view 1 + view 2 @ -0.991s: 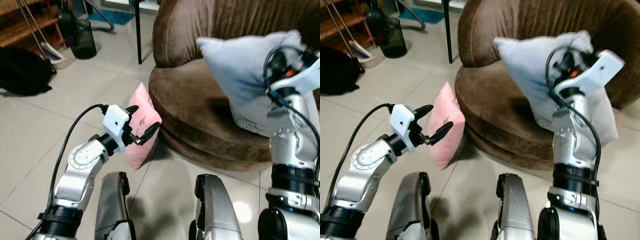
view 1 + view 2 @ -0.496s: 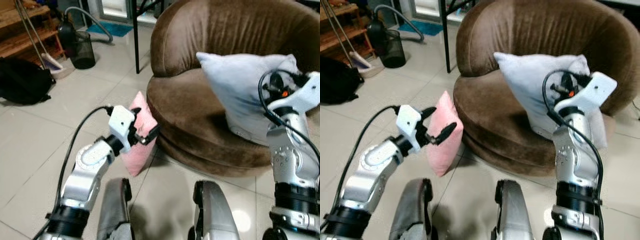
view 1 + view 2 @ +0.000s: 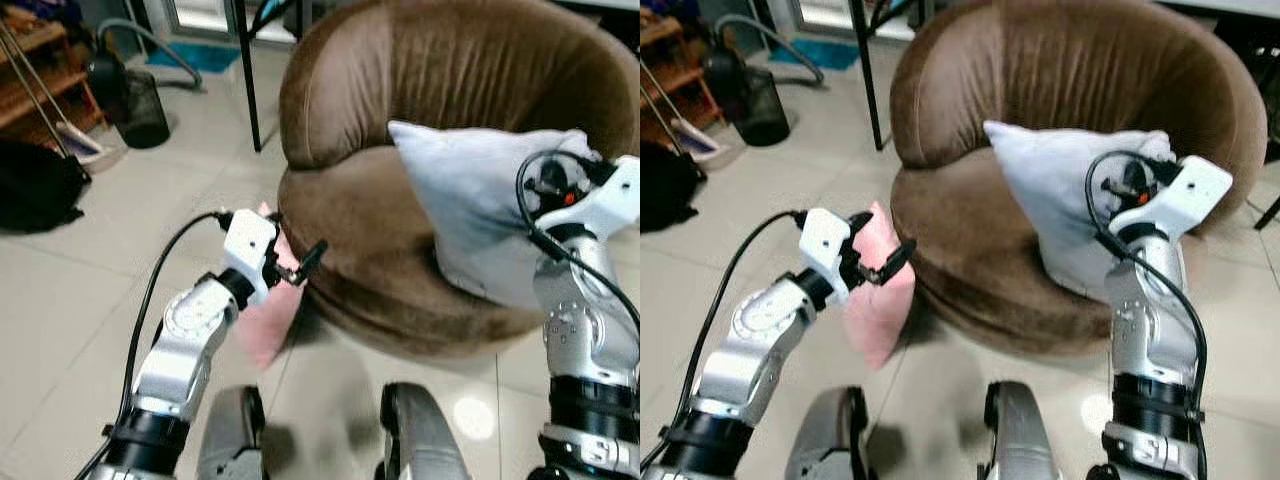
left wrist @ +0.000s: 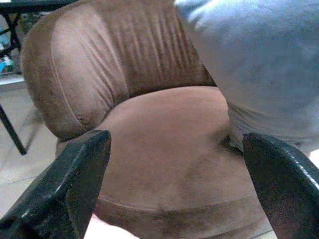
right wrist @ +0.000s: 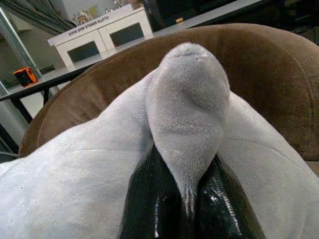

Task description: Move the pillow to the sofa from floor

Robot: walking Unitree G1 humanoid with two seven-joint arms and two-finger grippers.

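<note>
A light grey pillow [image 3: 470, 210] hangs tilted over the seat of the round brown sofa [image 3: 450, 80], its lower edge at the seat. My right gripper [image 5: 187, 164] is shut on one corner of this pillow, at the sofa's right side. A pink pillow [image 3: 880, 310] stands on the floor, leaning against the sofa's front left. My left gripper [image 3: 295, 250] is open just above the pink pillow's top, pointing at the sofa seat [image 4: 164, 144], with nothing between its fingers.
A black bag [image 3: 35, 185] lies on the tiled floor at the left. A black bin [image 3: 140, 95], a wooden shelf and a dark table leg [image 3: 245, 80] stand at the back left. My own legs [image 3: 230, 440] show at the bottom.
The camera has tilted up. My left gripper rose from in front of the pink pillow to above its top. The grey pillow stays in my right gripper.
</note>
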